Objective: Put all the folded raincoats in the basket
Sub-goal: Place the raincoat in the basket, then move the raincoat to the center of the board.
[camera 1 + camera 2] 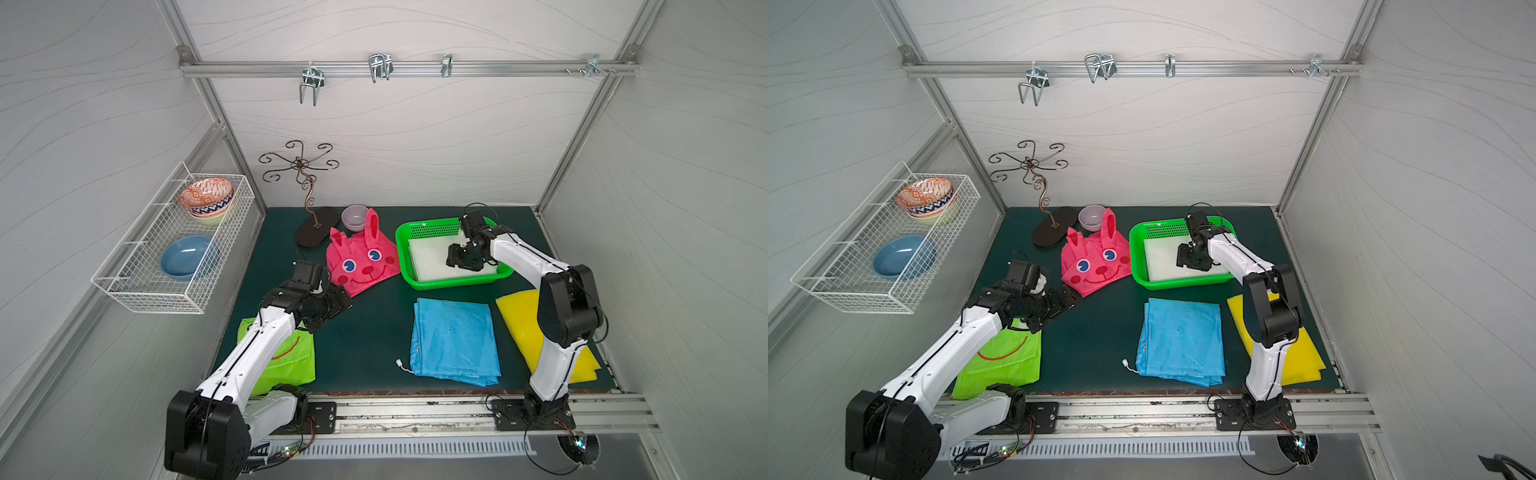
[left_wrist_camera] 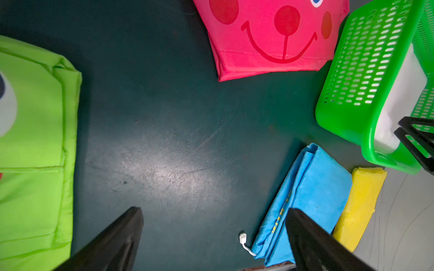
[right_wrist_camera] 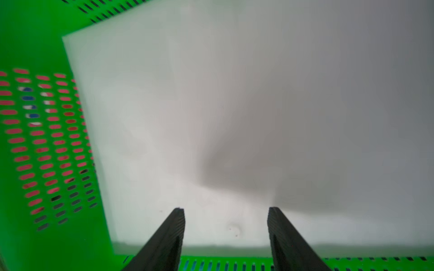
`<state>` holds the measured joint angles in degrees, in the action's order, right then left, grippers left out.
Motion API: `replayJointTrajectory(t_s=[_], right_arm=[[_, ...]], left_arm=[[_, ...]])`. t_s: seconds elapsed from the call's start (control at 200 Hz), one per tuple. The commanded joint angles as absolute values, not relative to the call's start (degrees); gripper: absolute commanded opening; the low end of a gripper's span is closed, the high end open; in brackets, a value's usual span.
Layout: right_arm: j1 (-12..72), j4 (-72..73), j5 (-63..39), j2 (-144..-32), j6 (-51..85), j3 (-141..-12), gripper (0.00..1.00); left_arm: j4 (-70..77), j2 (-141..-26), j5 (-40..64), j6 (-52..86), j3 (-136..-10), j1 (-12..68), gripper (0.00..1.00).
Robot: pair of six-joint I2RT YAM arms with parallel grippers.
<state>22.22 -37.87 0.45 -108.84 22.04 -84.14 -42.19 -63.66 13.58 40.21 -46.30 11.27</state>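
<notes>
The bright green basket (image 1: 451, 283) (image 1: 1177, 284) stands at the back right of the mat. A white board lies flat on its floor. My right gripper (image 1: 457, 255) (image 3: 226, 208) hangs just above that board, open, with nothing between its fingers. My left gripper (image 1: 338, 301) (image 2: 213, 208) is open over bare mat left of centre, holding nothing. In the left wrist view the basket (image 2: 366, 70) shows the white board inside.
Folded raincoats lie on the mat: pink bunny (image 1: 361, 262), blue (image 1: 455, 340), yellow (image 1: 519, 320) under the right arm, lime green (image 1: 291, 357) under the left arm. A metal hook stand (image 1: 309, 224) and lilac bowl (image 1: 354, 218) stand behind. A white wire rack (image 1: 166, 266) holds bowls.
</notes>
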Motion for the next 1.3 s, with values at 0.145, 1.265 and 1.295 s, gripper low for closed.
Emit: replayJointTrajectory(t_s=[0.145,1.265,1.295], right_arm=[[22.7,-39.0,2.9,-114.3,16.9,-84.2,0.63],[63.4,-14.0,-13.4,-96.6,17.5,-80.7,0.69],[64.4,-12.7,-14.9,-98.5,19.9,-80.9,0.69]], left_arm=[[-50.4,-65.8,3.3,44.0,-54.0,11.3,0.99],[-68.5,-65.5,-7.4,54.9,-50.6,-29.6,0.99],[-67.9,-65.7,-7.1,55.1,-49.8,-31.0,0.99]])
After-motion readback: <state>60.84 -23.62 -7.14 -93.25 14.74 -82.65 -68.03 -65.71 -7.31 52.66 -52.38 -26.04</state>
